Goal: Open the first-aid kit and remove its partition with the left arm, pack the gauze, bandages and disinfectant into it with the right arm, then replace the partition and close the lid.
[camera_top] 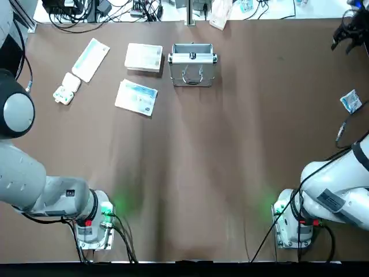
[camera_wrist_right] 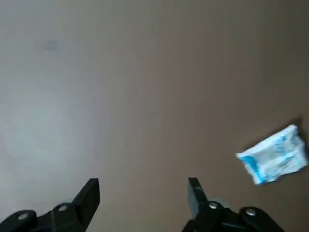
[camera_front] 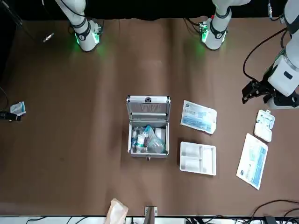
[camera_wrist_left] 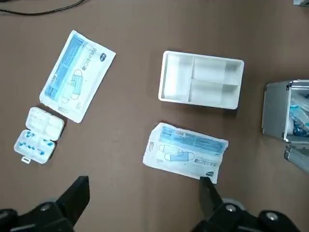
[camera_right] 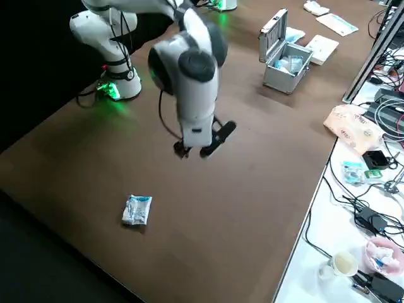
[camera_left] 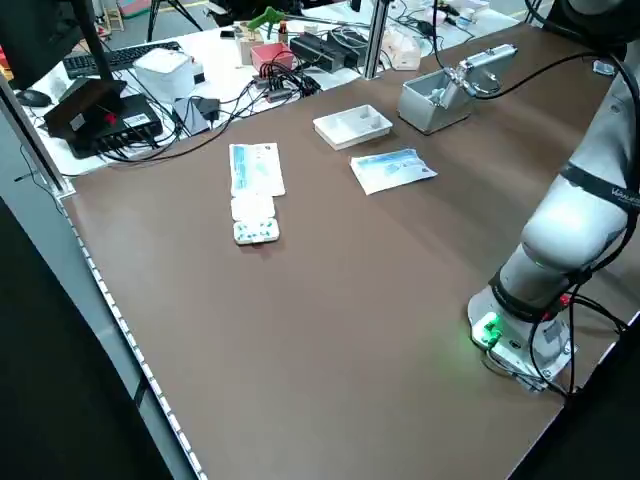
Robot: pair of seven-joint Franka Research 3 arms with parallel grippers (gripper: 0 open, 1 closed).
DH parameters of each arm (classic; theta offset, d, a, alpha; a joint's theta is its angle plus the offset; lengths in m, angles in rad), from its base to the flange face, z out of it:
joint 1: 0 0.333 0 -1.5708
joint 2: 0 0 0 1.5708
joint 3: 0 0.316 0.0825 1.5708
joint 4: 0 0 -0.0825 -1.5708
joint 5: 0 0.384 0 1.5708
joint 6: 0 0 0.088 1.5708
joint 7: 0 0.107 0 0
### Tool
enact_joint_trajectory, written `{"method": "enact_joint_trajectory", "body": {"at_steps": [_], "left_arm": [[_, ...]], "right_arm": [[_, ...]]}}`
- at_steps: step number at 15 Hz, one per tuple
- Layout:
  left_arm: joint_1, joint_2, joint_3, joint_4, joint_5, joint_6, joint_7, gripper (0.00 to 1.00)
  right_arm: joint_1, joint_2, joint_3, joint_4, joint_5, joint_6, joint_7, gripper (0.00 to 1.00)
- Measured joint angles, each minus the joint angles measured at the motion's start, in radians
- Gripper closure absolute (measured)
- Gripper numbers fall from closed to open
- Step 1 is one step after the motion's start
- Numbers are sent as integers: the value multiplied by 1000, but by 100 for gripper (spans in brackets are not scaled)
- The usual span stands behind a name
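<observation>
Brown covering spreads over the table (camera_top: 230,173); past its twelve o'clock edge, a white desk (camera_top: 265,10) carries tangled cables (camera_top: 104,17). With clock directions read from the robot's side, twelve pointing away, the first-aid kit (camera_top: 193,81) stands near that edge, its lid (camera_front: 148,108) raised on the six o'clock side. Clear bags and a small white bottle (camera_front: 140,140) lie inside. The partition (camera_top: 143,56) rests at nine o'clock from the kit, a blue-white pack (camera_top: 136,97) at eight. The left gripper (camera_wrist_left: 145,186) hovers with fingers spread, nothing between them; the kit lies toward two o'clock. The right gripper (camera_wrist_right: 145,186), also spread and unladen, hovers well apart, the kit near its nine o'clock and a small packet (camera_top: 351,101) near its four.
</observation>
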Motion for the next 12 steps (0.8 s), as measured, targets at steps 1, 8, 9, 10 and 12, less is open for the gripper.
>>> {"method": "enact_joint_trajectory", "body": {"at_steps": [1, 8, 9, 10, 12], "left_arm": [[0, 0, 0, -1, 0, 0, 3, 0], [-1, 0, -1, -3, 0, 0, 4, 0], [-1, 0, -1, -3, 0, 0, 4, 0], [-1, 0, -2, -3, 0, 0, 4, 0], [-1, 0, -2, -4, 0, 0, 4, 0]], "right_arm": [[-17, 18, 0, -13, -27, 30, -35, 18], [-167, 121, -1, -100, -74, 248, -288, 18], [-182, 135, 0, -103, -74, 268, -294, 17], [-197, 149, -1, -105, -74, 290, -296, 17], [-224, 179, -1, -106, -76, 342, -298, 16]]}}
